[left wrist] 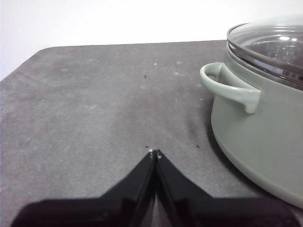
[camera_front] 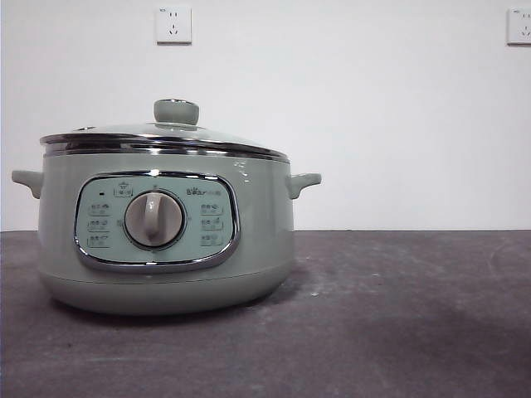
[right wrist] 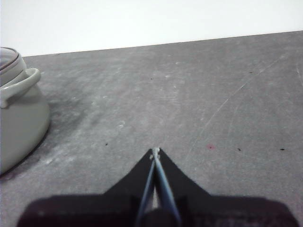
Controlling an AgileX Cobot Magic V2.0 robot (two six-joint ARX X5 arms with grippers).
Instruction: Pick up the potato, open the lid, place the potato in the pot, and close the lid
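Bench (camera_front: pixel 398 315) surface lies bare and dark around my two end effectors, left (left wrist: pixel 155 153) and right (right wrist: pixel 155 151), both pinched closed on nothing. One pot (camera_front: pixel 166 240), pale sage-green, stands toward the bench's left edge in the front view, its one glass lid (camera_front: pixel 166 137) seated on its rim. I cannot see any potato.

The wide pale sage-green electric cooking pot (camera_front: pixel 166 240) stands on the dark grey counter (camera_front: pixel 398 315) toward the left in the front view, its control panel with round dial (camera_front: pixel 154 220) facing forward, and the domed glass lid with steel rim and green knob (camera_front: pixel 170 133) sits on top of it. Behind it is a white wall with two sockets, one (camera_front: pixel 173 24) above the pot and one (camera_front: pixel 519 25) far right. The left gripper (left wrist: pixel 155 153) hangs over the counter beside one pot handle (left wrist: pixel 229 87), the right gripper (right wrist: pixel 155 151) beside the other handle (right wrist: pixel 19 85), both fingers apart from the pot.
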